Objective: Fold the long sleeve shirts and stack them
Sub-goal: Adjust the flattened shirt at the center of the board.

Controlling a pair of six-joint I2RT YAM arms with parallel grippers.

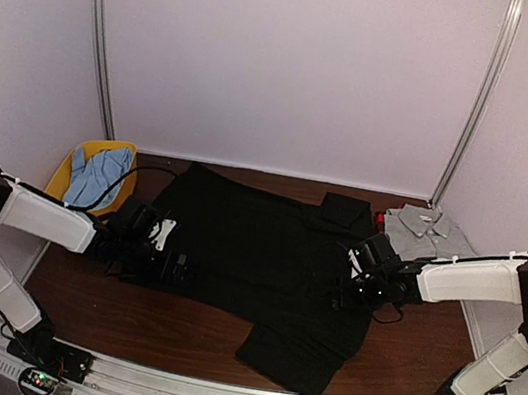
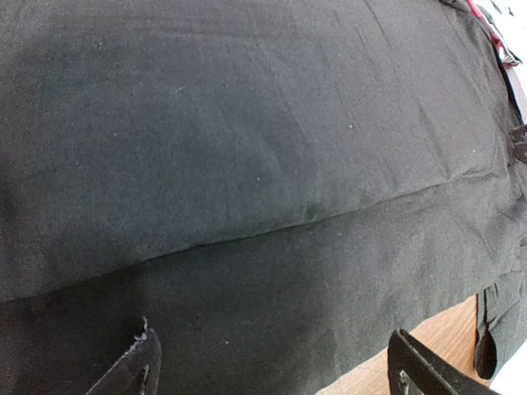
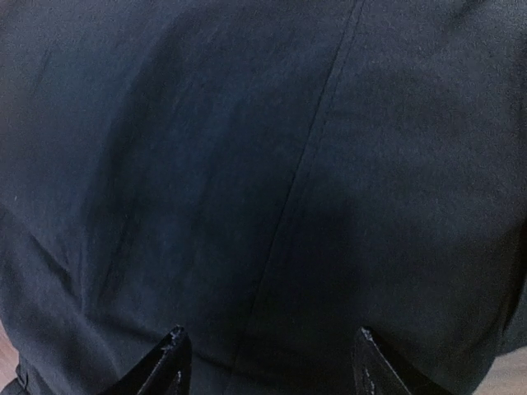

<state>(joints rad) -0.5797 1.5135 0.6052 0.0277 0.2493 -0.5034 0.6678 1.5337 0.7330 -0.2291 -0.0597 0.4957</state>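
Note:
A black long sleeve shirt (image 1: 265, 253) lies spread across the middle of the table, with a sleeve hanging toward the front edge. A grey long sleeve shirt (image 1: 426, 228) lies folded at the back right. My left gripper (image 1: 174, 269) is at the black shirt's left edge. In the left wrist view it (image 2: 276, 370) is open over the black cloth (image 2: 247, 148), where a fold line crosses. My right gripper (image 1: 349, 285) is over the shirt's right side. In the right wrist view it (image 3: 270, 350) is open above the black fabric (image 3: 247, 164), with nothing between its fingers.
A yellow basket (image 1: 127, 152) with a light blue cloth (image 1: 95, 177) in it stands at the back left. The red edge of a patterned cloth shows beside the grey shirt. Brown tabletop (image 1: 122, 321) shows in front of the black shirt. White walls close in the back and sides.

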